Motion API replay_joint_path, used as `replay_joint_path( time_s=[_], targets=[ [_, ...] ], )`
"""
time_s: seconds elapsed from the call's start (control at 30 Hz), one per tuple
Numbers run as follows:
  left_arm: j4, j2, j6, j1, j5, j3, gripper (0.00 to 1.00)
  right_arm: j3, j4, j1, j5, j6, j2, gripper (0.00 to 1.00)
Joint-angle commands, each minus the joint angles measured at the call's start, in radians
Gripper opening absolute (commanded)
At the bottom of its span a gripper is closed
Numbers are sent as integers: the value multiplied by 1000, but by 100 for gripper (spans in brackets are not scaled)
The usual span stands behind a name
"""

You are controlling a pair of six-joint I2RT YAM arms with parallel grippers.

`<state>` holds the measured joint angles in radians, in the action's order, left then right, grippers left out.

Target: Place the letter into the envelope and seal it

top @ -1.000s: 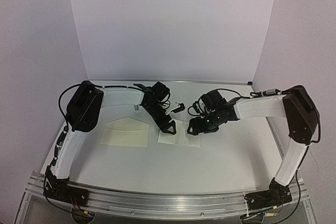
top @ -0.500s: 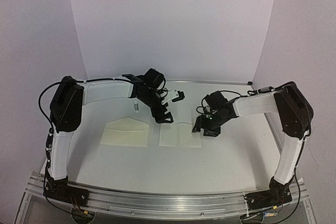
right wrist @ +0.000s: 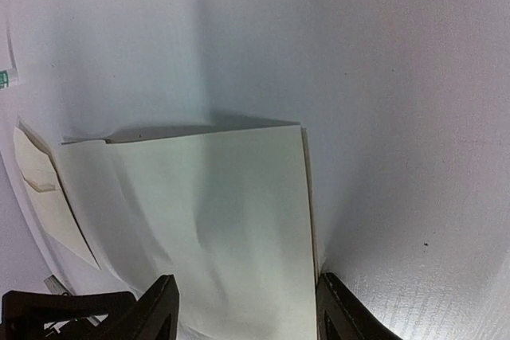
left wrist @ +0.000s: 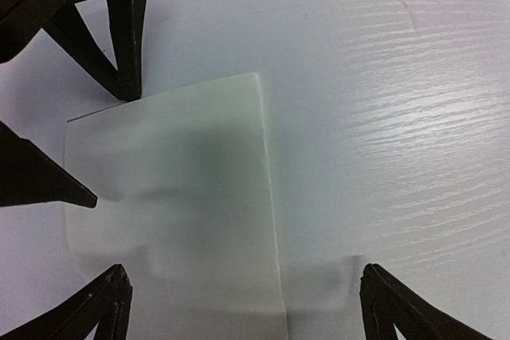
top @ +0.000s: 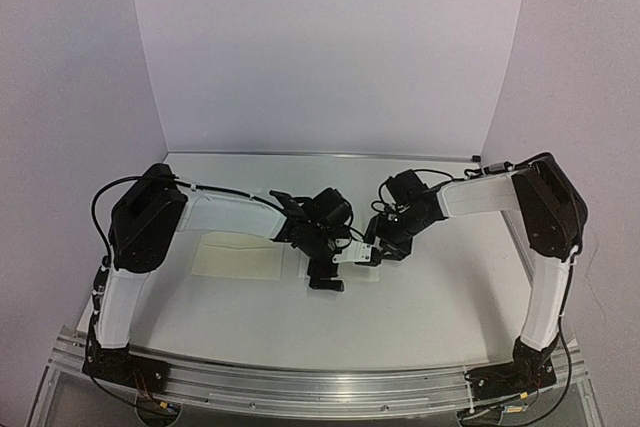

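lying flat on the white table (top: 440,312), the letter (left wrist: 175,197) is sitting near the middle, just beside the right end of the envelope (top: 238,259); the envelope is resting flat, apart from both grippers; in these views the letter is showing only as a pale sheet, its border and print too faint to make out; the left gripper (left wrist: 243,276) is reaching across from the left and hanging low over the sheet's near side, jaws spread wide and gripping nothing; one of its fingers (left wrist: 107,304) is standing over the paper while the other is standing over bare table beyond the sheet's edge; the right gripper (right wrist: 247,296) is coming in from the opposite side, also spread and holding nothing, its jaws straddling an edge of the sheet; in the left wrist view one of its dark fingertips (left wrist: 76,193) is pointing onto the paper's margin, though whether it is pressing the sheet is not clear; the sheet is showing a slight wrinkle there.
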<state>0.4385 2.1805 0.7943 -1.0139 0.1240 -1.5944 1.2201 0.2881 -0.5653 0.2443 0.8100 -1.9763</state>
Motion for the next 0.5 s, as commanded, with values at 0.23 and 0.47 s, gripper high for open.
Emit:
replay_joint_path(
  time_s=[0.23, 0.47],
  targets=[
    [-202, 25, 94, -23, -205, 88, 84, 251, 248, 53, -46, -208, -38, 61],
    [-228, 15, 139, -26, -226, 120, 84, 584, 343, 58, 43, -443, -230, 66]
  ],
)
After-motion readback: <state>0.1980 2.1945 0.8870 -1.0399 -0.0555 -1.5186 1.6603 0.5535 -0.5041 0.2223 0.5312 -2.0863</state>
